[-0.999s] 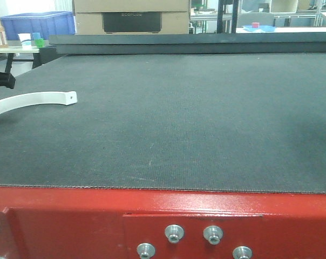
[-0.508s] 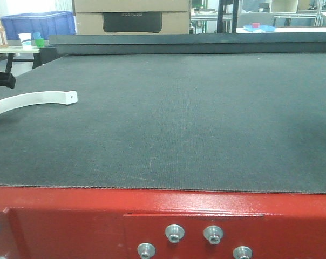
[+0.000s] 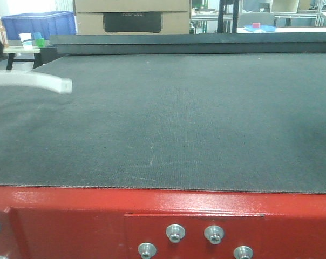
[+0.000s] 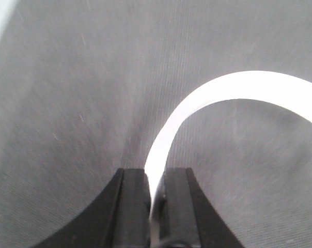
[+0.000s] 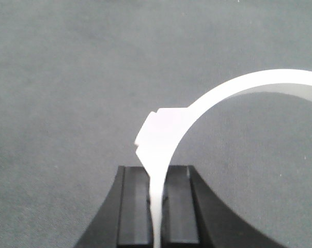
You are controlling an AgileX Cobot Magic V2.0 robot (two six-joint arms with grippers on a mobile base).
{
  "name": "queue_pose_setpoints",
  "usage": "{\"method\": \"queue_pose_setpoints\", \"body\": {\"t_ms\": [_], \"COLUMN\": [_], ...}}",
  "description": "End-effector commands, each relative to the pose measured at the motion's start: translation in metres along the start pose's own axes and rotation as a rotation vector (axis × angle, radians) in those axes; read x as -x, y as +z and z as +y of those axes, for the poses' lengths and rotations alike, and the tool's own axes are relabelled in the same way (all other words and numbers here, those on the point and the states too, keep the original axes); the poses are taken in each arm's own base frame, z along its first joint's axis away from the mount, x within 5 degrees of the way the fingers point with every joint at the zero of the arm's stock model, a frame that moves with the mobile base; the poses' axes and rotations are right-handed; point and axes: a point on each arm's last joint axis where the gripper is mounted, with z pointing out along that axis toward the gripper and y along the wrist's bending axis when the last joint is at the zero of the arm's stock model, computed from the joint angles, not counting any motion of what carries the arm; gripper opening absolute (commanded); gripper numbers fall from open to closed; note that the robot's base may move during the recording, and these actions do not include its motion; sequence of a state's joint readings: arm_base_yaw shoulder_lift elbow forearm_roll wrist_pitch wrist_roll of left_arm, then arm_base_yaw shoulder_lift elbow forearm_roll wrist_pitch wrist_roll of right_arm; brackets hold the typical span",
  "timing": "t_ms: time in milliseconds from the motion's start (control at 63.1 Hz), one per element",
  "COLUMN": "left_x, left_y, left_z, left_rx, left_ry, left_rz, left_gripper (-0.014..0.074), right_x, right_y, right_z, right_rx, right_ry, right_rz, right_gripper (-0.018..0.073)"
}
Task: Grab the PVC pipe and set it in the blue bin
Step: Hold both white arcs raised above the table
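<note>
PVC pipe (image 4: 238,85): a white curved strip, its near end pinched in the left gripper (image 4: 156,175). In the front view it shows blurred at the left edge (image 3: 31,82).
Left gripper: closed on the PVC pipe, one black finger on each side.
Right gripper (image 5: 157,173): closed on a white arc (image 5: 164,129) with a stepped tab (same pipe or a second one, I cannot tell).
Surface (image 3: 195,118): dark grey mat, with a red frame (image 3: 71,216) along its near edge.
Blue bin (image 3: 36,22): far left, beyond the surface, well apart from the pipe.

Dark mat (image 3: 206,118), cardboard box (image 3: 131,16)
</note>
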State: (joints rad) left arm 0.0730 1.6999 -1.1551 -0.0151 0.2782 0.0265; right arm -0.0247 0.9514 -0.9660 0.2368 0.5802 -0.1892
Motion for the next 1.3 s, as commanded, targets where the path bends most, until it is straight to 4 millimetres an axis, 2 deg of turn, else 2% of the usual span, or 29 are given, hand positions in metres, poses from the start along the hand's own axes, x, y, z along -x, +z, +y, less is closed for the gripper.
{"method": "queue_pose_setpoints", "body": {"t_ms": [0,317,761,872,936,1063,1174,1285], "left_x": [0.013,0.034,0.046,0.043,0.040,0.033,0.020,0.002], "left_y": [-0.023,-0.087,-0.185,-0.211,-0.233,-0.259,-0.273,-0.278], "left_z": [0.000,-0.006,-0.027,-0.026,-0.024,-0.022,-0.020,-0.019], "left_rx": [-0.005,-0.022,-0.096,-0.103,-0.105,-0.107,-0.105,-0.105], "left_ry": [-0.028,-0.022,0.015,0.015,0.015,0.014,0.018,0.015], "left_rz": [-0.069,-0.203,-0.430,-0.472,-0.503,-0.555,-0.580,-0.585], "left_gripper": [-0.0111,-0.0111,-0.0111,-0.0111,-0.0111,-0.0111,-0.0111,-0.0111], "right_x": [0.004,0.005,-0.004,-0.006,-0.009,-0.017,-0.025,-0.031], "right_y": [-0.012,-0.051,-0.102,-0.113,-0.121,-0.127,-0.130,-0.135], "right_z": [0.001,0.007,0.015,0.016,0.017,0.018,0.018,0.018], "right_rx": [-0.001,0.006,0.019,0.021,0.017,0.014,0.013,0.011], "right_ry": [-0.003,-0.014,-0.038,-0.043,-0.052,-0.058,-0.059,-0.061], "right_rz": [-0.060,-0.161,-0.267,-0.291,-0.306,-0.321,-0.326,-0.355], "right_gripper": [-0.0162,-0.0162,-0.0162,-0.0162,-0.0162,-0.0162,-0.0159,-0.0155]}}
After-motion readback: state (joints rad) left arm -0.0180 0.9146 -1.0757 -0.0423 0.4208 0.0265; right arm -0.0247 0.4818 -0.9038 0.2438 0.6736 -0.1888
